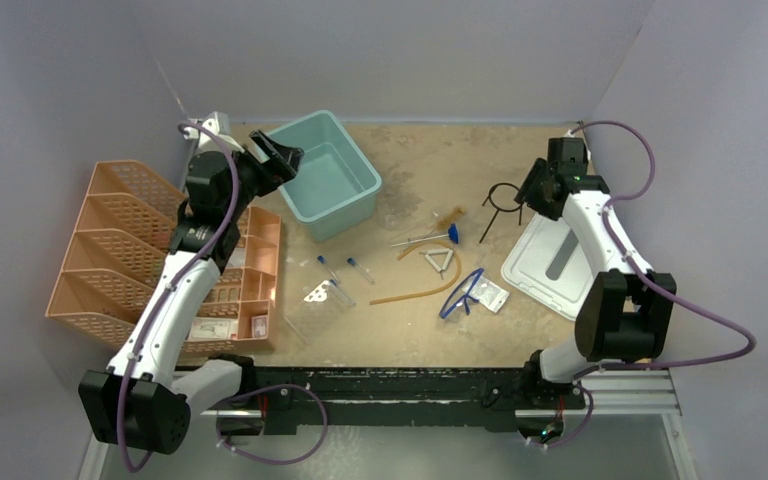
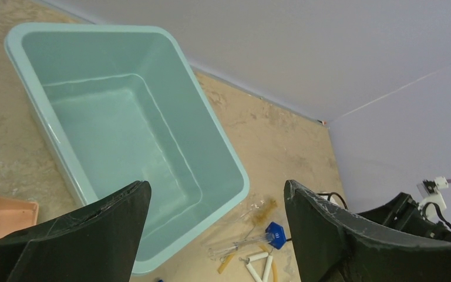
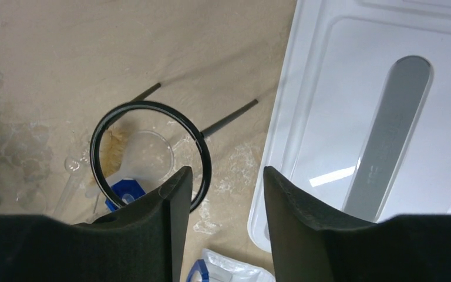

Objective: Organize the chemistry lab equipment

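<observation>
Ring stand [image 1: 501, 204] just beside pale lid [image 1: 532, 266]

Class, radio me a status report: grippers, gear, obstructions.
Left gripper open, empty, by bin. Right gripper open, empty, over ring stand. Tubing, glasses loose on table. Lid beside stand.

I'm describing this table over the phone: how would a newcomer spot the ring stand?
Start at the pale grey lid lying flat on the right. Just off its far left corner is the black wire ring stand, a thin hoop on straight legs. Its neighbours are clear, amber, white or blue; it alone is bare black wire.
</observation>
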